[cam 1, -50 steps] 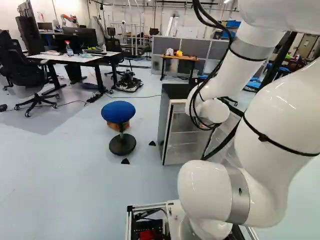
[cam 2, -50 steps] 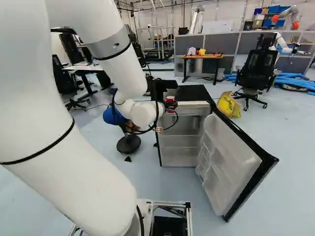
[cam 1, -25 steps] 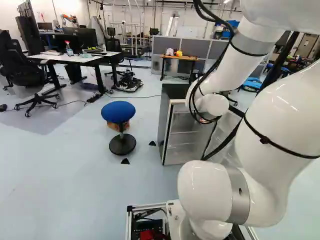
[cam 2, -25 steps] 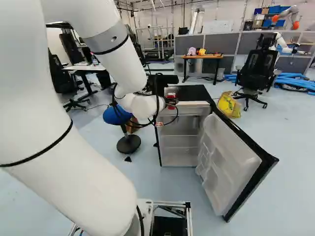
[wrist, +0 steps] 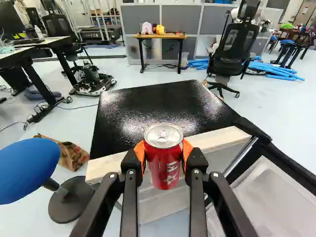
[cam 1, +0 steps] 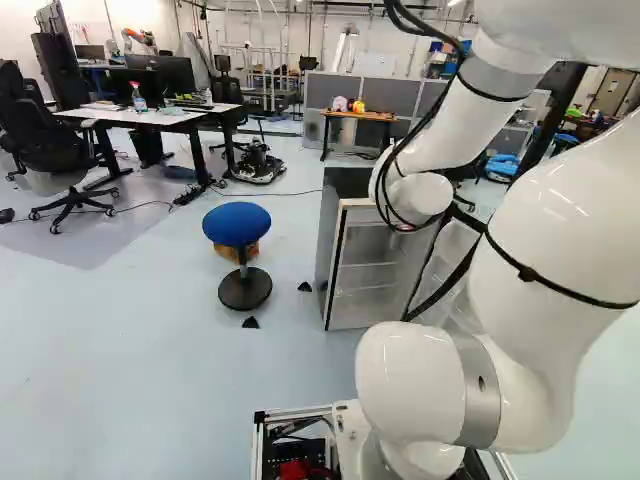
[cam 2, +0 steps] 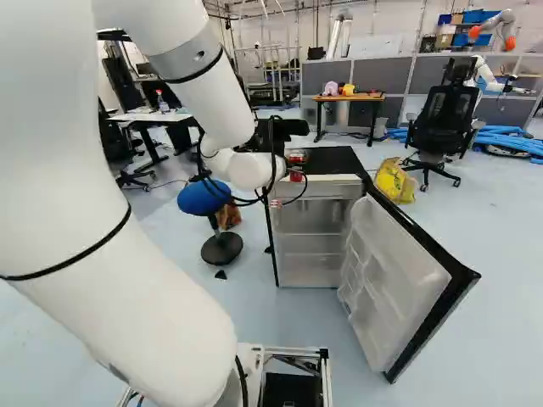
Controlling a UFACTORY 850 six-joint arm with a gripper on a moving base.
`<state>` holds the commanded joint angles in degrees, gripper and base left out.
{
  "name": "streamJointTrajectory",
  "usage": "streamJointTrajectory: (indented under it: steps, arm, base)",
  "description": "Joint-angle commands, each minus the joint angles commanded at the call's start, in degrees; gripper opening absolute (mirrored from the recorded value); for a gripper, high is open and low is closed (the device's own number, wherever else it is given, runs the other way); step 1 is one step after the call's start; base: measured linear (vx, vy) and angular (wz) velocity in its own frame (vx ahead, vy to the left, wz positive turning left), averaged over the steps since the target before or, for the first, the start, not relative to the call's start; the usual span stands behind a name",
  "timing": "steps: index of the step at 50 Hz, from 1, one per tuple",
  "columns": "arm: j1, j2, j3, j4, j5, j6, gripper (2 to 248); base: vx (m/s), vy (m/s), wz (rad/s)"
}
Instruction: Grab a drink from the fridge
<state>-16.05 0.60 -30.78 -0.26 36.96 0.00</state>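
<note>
In the right base view my gripper [cam 2: 266, 141] is partly hidden behind the wrist, above the front of the small fridge [cam 2: 333, 159]. The wrist view shows the gripper [wrist: 163, 151] shut on a red drink can [wrist: 165, 170], an orange pad against each side. The can is upright, its silver lid facing up. Behind it lie the fridge's black top [wrist: 158, 111] and pale front edge. The fridge door [cam 2: 399, 284] stands wide open, with clear shelves on its inner side.
A blue stool [cam 1: 237, 225] stands beside the fridge, with a brown paper bag [wrist: 71, 154] near it. Farther off are a desk [cam 1: 150, 115], a small wooden table [cam 2: 348, 97], a black office chair [cam 2: 443, 119], a yellow bag [cam 2: 394, 181] and another robot [cam 2: 495, 34].
The wrist and gripper have risen, carrying the red can up with them; in the left base view the wrist has also shifted left. The base, fridge and door have stayed still.
</note>
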Motion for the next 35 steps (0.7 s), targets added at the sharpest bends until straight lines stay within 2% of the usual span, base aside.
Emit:
streamJointTrajectory:
  steps: [35]
  arm:
    - [2.0,-7.2,-8.1,2.9,-3.5,0.0,95]
  base:
    - [0.0,0.0,0.0]
